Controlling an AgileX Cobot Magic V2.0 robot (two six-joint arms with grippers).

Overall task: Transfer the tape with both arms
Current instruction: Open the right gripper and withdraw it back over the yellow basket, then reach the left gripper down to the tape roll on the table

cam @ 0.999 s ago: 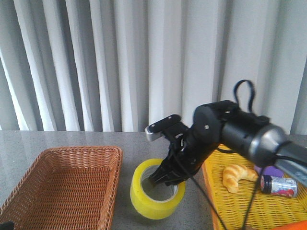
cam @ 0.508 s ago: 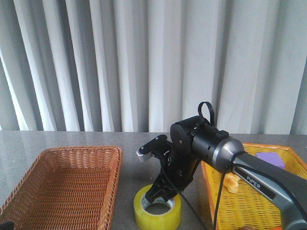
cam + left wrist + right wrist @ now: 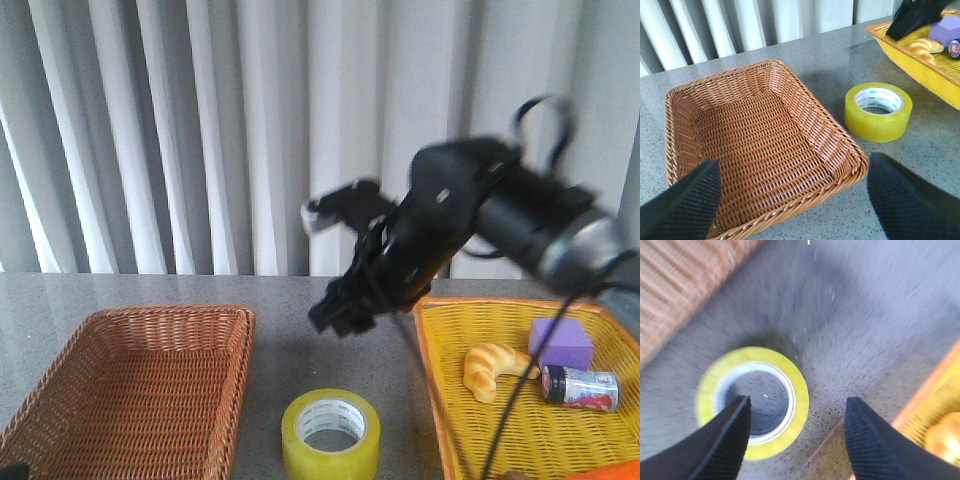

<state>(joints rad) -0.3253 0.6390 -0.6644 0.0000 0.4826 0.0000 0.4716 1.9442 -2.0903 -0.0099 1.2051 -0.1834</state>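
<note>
The yellow tape roll (image 3: 331,435) lies flat on the grey table between the two baskets. It also shows in the left wrist view (image 3: 878,111) and, blurred, in the right wrist view (image 3: 752,401). My right gripper (image 3: 335,315) is open and empty, raised well above the tape; its fingers (image 3: 722,440) frame the roll from above. My left gripper (image 3: 790,200) is open and empty, high over the near corner of the brown wicker basket (image 3: 760,145), out of the front view.
The brown wicker basket (image 3: 120,390) sits at the left. A yellow basket (image 3: 520,420) at the right holds a croissant (image 3: 492,368), a purple block (image 3: 560,343) and a small bottle (image 3: 582,387). Grey curtains hang behind the table.
My right gripper let go of the tape on the table and rose up and away from it, open. The tape now rests on the table.
</note>
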